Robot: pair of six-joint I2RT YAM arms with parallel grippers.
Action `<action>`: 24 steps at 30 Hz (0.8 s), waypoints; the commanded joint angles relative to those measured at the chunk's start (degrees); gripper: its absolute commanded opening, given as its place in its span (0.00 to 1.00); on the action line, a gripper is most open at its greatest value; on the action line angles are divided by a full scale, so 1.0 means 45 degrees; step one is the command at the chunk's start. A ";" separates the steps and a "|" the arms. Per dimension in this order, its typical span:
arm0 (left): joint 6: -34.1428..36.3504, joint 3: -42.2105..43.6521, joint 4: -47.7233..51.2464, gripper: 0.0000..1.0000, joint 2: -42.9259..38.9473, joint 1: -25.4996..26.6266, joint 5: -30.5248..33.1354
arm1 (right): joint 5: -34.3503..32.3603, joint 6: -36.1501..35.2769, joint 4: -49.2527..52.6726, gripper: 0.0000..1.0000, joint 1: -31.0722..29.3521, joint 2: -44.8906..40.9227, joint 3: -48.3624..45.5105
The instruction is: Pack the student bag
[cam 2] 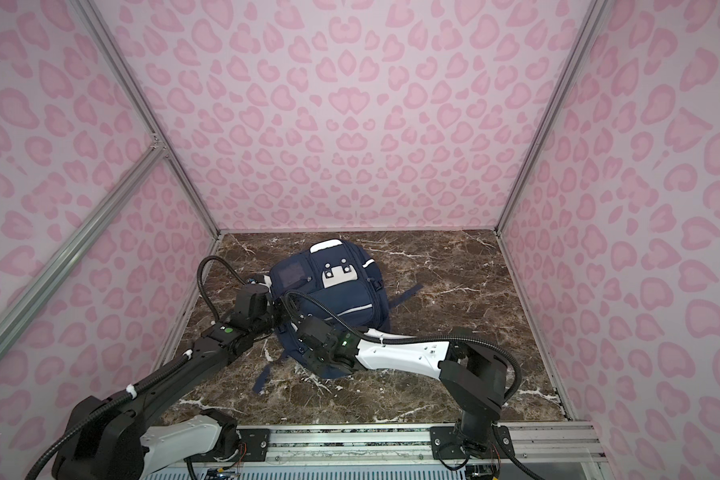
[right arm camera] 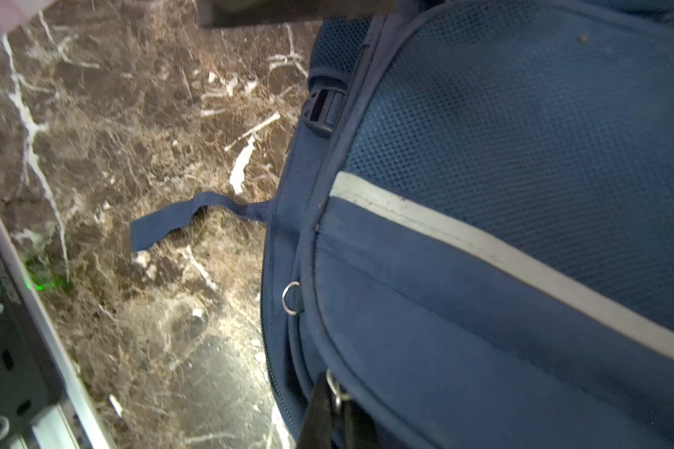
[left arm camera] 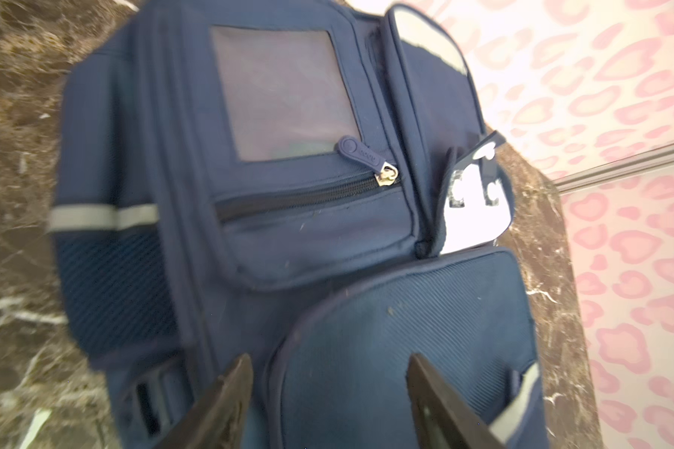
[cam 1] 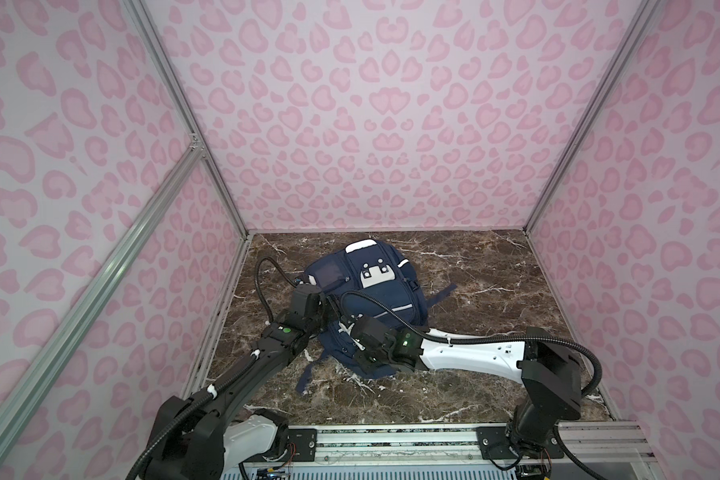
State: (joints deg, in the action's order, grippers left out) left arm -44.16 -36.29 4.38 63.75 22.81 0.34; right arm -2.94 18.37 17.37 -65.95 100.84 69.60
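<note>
Showing the student bag lying front-up on the counter, left of centre, with its long axis running from the near end, by the arms, away to the white-edged top toward the back wall. Both arms meet at the near-left part of the bag. The left arm comes in low along the bag's left flank. The right arm reaches across the middle, forearm almost level, to the near end.

The left tool stands well open, and nothing is gripped. In its wrist view the two fingers straddle the rounded edge of the front pocket, with the rest of the bag stretching away ahead of them.

The right tool is closed tight at a metal zip ring on the bag's seam. It is probably pinching the pull, though the pull itself is hidden.

A loose strap trails onto the counter beside that seam. The seam curves round the near end, so any draw on the zip would likely have to follow it — the free left tool is the one placed to steady the fabric.
</note>
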 commanded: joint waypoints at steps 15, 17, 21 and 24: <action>-0.2799 0.1973 -0.1916 0.03 0.0047 0.1253 -0.2226 | -0.1287 0.1040 -0.0469 0.00 0.0039 -0.0387 -0.0851; -0.2524 0.1953 -0.1517 0.03 -0.0138 0.1139 -0.2196 | -0.1710 0.0947 0.0051 0.00 0.0240 -0.0660 -0.1253; -0.2179 0.2105 -0.1165 0.03 -0.0391 0.0692 -0.2588 | -0.2238 0.0736 0.0838 0.00 0.1205 -0.1444 -0.2414; -0.1900 0.2188 -0.0980 0.03 -0.0578 0.0400 -0.2755 | -0.2691 0.0298 0.1292 0.00 0.2185 -0.2108 -0.3050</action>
State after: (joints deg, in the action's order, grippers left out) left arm -55.24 -26.63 -2.66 61.98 25.61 -10.87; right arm -7.70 21.61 17.04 -58.92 92.79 57.87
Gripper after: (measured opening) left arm 0.117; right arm 0.058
